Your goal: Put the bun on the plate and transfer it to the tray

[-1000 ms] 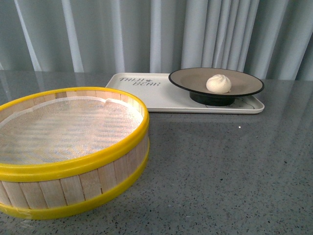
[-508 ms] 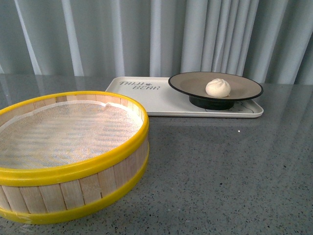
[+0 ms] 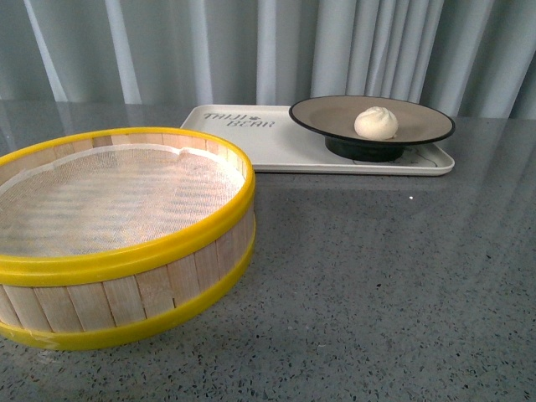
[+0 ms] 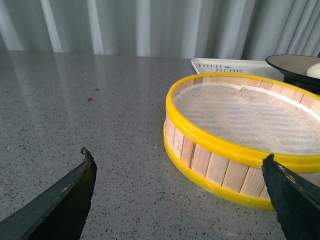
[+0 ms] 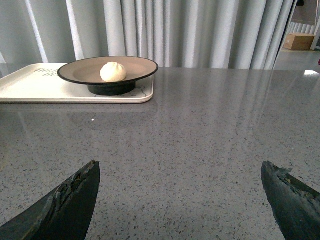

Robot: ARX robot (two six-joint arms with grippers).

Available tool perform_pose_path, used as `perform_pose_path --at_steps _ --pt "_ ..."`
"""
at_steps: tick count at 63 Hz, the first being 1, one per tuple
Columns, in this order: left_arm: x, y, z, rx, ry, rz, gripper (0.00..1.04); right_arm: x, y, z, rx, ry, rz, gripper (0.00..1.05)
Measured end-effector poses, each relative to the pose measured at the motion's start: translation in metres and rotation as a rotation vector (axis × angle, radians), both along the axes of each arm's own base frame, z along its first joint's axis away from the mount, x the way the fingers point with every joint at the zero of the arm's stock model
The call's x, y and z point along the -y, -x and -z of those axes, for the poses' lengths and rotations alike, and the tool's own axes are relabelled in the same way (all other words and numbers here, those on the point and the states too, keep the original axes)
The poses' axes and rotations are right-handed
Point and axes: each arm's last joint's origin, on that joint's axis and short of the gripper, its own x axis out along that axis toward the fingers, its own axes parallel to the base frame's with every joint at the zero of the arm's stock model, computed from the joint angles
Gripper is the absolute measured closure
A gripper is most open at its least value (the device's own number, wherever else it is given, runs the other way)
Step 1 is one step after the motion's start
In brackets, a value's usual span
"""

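The cream-white bun (image 3: 376, 122) sits in the beige plate with a black rim (image 3: 335, 117). The plate stands on the right part of the cream-white tray (image 3: 268, 146) at the back of the table. The right wrist view shows the same bun (image 5: 113, 71), plate (image 5: 75, 72) and tray (image 5: 30, 85) far ahead. My left gripper (image 4: 180, 165) is open and empty, low over the table beside the steamer basket. My right gripper (image 5: 180, 172) is open and empty over bare table, well short of the tray. Neither arm shows in the front view.
A large wooden steamer basket with yellow rims (image 3: 126, 260) and a white mesh liner stands at the front left; it also shows in the left wrist view (image 4: 240, 145). The grey speckled tabletop (image 3: 385, 276) stretches to the right. Grey curtains hang behind.
The front view has shifted a little: basket, tray and plate sit slightly higher in the picture than before. The bun, plate and tray keep their places relative to each other.
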Motion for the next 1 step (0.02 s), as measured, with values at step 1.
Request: perform_pose_path --at_steps 1 --pt "0.0 0.0 0.0 0.0 0.0 0.0 0.07 0.0 0.0 0.0 0.0 0.0 0.0 0.09"
